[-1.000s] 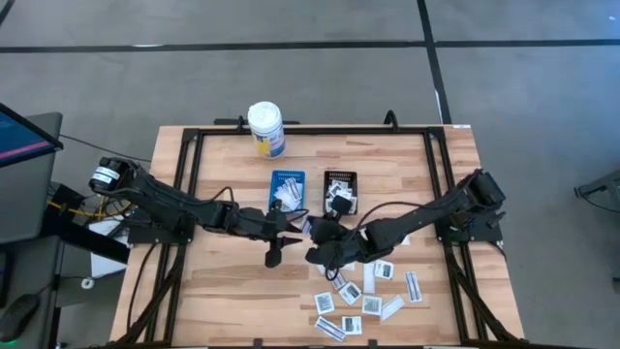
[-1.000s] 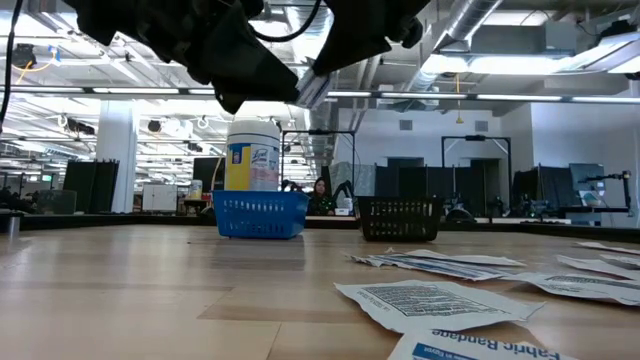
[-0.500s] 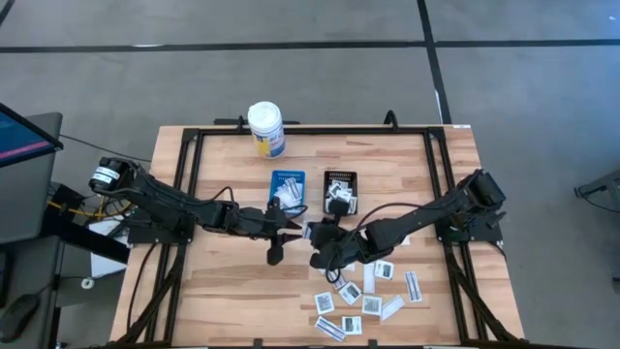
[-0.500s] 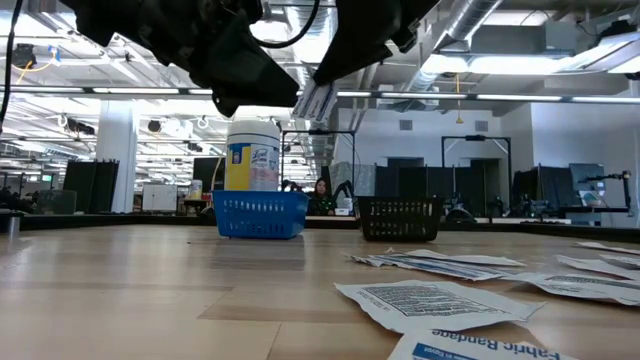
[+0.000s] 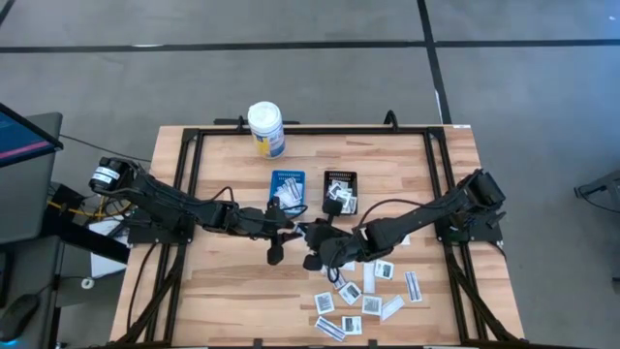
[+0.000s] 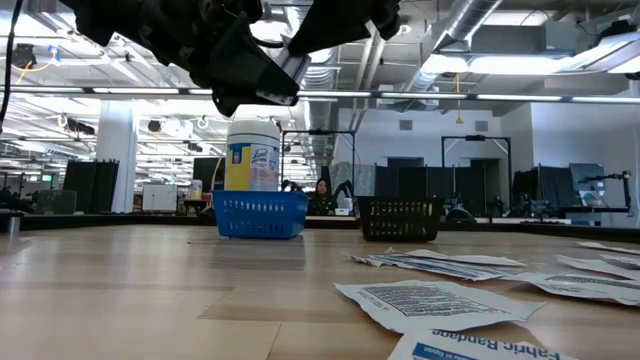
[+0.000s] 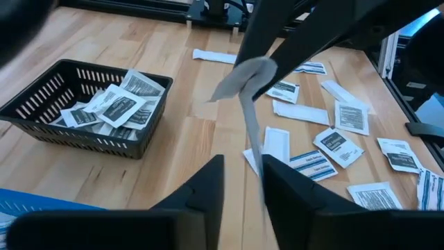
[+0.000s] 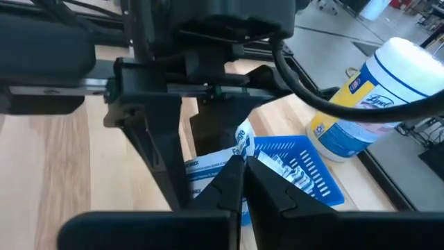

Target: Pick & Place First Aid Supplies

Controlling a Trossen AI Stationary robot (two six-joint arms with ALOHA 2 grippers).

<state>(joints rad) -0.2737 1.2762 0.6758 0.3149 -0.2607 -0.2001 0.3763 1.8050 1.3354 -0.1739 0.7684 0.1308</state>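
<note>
Two robot arms met just in front of the blue tray [image 5: 287, 186] at mid-table, apparently handing over one first aid packet. The right gripper [image 5: 312, 233] pinched a narrow white strip packet [image 7: 251, 104] between closed fingertips, holding it in the air beside the left gripper [image 5: 288, 226], whose fingers stood slightly parted, gripping nothing. Other packets already filled the black tray [image 5: 340, 188] right of the blue tray, while many packets [image 5: 363, 294] lay loose on the table [image 5: 223, 291] farther in front of it. The strip seemed destined for the blue tray; next, the left fingers would need to close on it before the right let go.
</note>
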